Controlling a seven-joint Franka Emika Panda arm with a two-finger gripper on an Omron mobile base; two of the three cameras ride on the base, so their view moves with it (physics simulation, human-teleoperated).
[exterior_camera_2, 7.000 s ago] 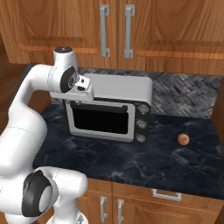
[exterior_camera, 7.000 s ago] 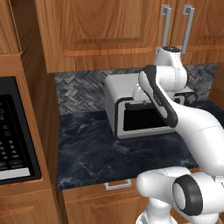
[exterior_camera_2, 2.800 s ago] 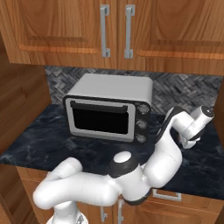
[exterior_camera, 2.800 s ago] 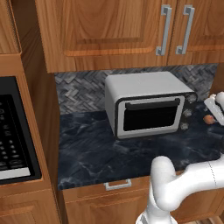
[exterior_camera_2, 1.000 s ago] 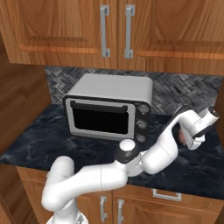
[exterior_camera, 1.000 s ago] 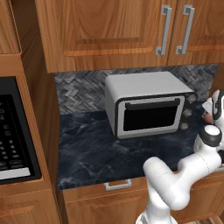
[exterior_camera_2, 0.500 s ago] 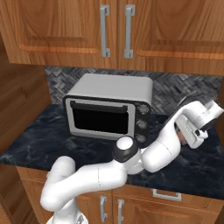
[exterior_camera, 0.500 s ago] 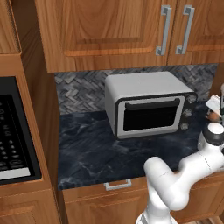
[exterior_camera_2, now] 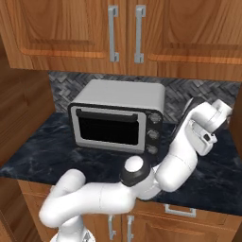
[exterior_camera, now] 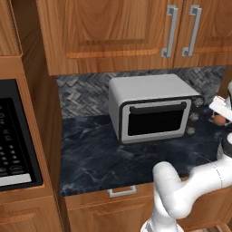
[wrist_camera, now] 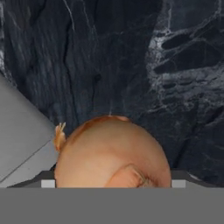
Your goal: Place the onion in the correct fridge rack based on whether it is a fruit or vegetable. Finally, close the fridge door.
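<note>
Now, onion [wrist_camera: 113, 153]: right below my gripper, close, on the bench [wrist_camera: 131, 57].
Gripper state: I cannot tell.

Base views flanking toaster oven [exterior_camera: 154, 108]; hand close overhead.

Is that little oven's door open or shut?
Shut. The toaster oven door sits flush against its front, handle bar at the top, in both base views.

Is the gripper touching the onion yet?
Cannot tell. In the hand view the onion sits low and close against the dark counter, but the contact surfaces are hidden.
</note>
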